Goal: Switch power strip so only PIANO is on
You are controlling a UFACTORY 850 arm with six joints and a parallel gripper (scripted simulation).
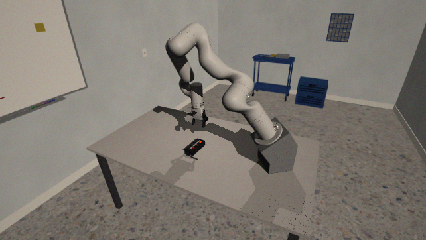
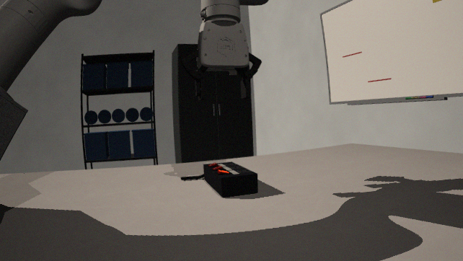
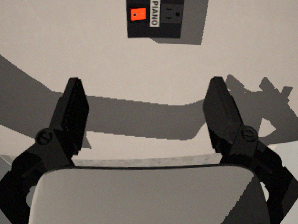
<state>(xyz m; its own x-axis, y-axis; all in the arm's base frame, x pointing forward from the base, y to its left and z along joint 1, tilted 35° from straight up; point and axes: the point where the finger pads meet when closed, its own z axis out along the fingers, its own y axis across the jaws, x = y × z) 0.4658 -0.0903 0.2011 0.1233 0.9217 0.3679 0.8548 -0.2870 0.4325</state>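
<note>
Jaws (image 1: 199, 123) (image 2: 221, 94) of my arm (image 1: 212, 56) are released, spread wide with nothing between them, and I have them up in the air above the table (image 1: 133, 142) (image 2: 155, 202) (image 3: 115, 70), apart from the power strip (image 1: 195, 146) (image 2: 238, 184) (image 3: 152, 33); the strip lies flat on the table, switches facing up, its short dark cord (image 1: 192, 156) (image 2: 192, 178) resting beside it; on my wrist view I can read the PIANO label (image 3: 155, 13) between a bright orange-red switch (image 3: 138, 14) and a black outlet (image 3: 171, 14), while the rest of the strip runs out of that view
</note>
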